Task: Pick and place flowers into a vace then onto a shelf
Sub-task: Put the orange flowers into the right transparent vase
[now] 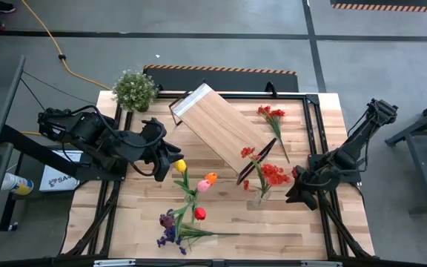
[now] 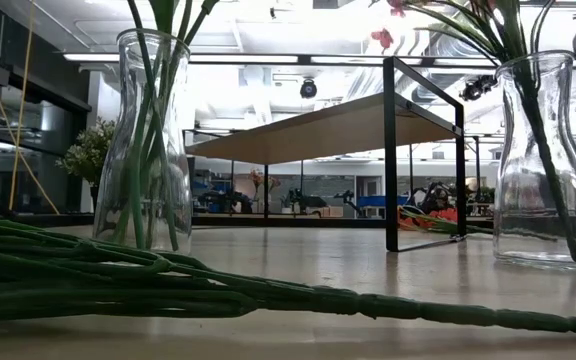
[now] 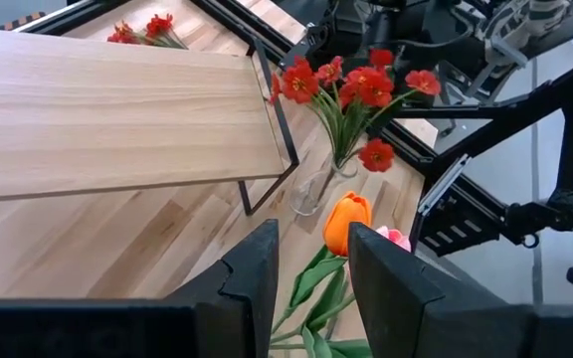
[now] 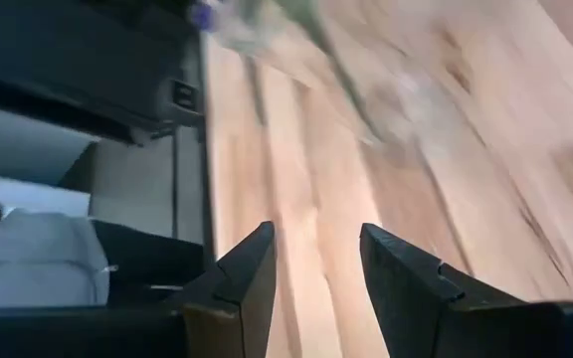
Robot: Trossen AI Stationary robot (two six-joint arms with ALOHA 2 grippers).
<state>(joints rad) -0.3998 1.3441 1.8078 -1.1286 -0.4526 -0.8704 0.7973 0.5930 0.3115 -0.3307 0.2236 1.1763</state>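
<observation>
Hovering apart with nothing between them, the left gripper's point(image 1: 170, 167) fingers sit just left of the tulip vase point(image 1: 196, 202); right gripper point(image 4: 313, 261) equally empty, right of it; shelf point(image 1: 221, 127) stands behind

Partly legible text on the white box at the table's left edge: "SA…".

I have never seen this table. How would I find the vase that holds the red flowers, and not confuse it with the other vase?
Start at the light-wood shelf lying diagonally across the table. Follow it to its end nearest the right arm; the glass vase stands just past that black-framed end. It holds only red small blossoms, whereas the other vase, nearer the left arm, holds yellow, orange, pink and red tulips.
</observation>
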